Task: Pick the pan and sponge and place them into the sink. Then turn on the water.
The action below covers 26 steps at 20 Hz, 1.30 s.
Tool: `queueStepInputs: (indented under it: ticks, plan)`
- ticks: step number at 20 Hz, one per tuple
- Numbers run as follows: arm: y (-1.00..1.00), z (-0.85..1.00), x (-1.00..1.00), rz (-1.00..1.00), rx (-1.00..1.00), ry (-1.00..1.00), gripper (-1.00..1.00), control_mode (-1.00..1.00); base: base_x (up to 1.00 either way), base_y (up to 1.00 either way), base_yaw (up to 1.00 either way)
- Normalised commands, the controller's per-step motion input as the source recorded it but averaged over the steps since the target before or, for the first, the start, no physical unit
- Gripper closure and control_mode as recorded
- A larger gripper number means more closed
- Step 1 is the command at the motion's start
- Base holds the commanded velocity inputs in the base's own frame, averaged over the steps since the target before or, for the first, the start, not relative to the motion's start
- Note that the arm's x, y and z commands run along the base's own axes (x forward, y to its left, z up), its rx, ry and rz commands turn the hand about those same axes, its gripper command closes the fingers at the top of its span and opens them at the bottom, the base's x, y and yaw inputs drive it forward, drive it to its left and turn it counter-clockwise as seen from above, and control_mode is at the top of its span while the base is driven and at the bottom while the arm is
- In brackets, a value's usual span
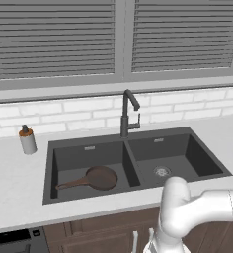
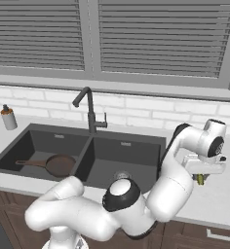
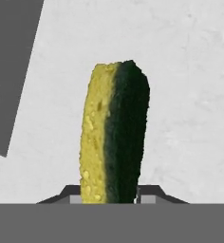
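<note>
Pan (image 1: 99, 178) lies flat in the left basin of the sink (image 1: 133, 160), handle pointing toward the basin's left wall; the right base view shows the same position (image 2: 59, 165). A soap bottle (image 1: 26, 140) stands upright on the desk (image 1: 15, 183) left of the sink, well apart from the rim. The dark gooseneck faucet (image 1: 128, 112) rises behind the divider between the two basins. The right basin holds a round silver drain (image 1: 161, 171).

Sponge (image 3: 115, 133) is held above the desk to the right of the sink, yellow side on the left and dark green side on the right in the hand view. The end effector (image 3: 109, 195) is closed on the sponge: one fingertip (image 3: 75, 195) sits against the yellow face and the other against the green face, at the lower end of the block. In the right base view the end effector (image 2: 201, 179) hangs low over the desk (image 2: 219, 204), just right of the sink (image 2: 136, 138), with a small part of the sponge (image 2: 200, 179) visible beneath it.
</note>
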Motion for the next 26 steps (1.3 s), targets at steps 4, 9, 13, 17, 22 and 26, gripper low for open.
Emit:
queueStepInputs:
  ticks: [4,9,13,17,22,26]
  plan:
    - [0.75,0.13,-0.98,-0.08,0.00,0.00,1.00,-1.00,0.00,0.00,0.00]
    - [1.00,0.06,-0.75,-0.01,-0.01,-0.01,1.00,-1.00,0.00,0.00,0.00]
    - [1.00,0.22,-0.51,0.00,-0.07,-0.04,1.00,-1.00,0.00,0.00,0.00]
    - [1.00,0.19,-0.45,0.00,-0.07,-0.04,1.00,-1.00,0.00,0.00,0.00]
    - [1.00,0.17,-0.24,0.00,-0.04,0.00,1.00,-1.00,0.00,0.00,0.00]
    - [1.00,0.10,-0.12,0.00,-0.03,-0.02,1.00,-1.00,0.00,0.00,0.00]
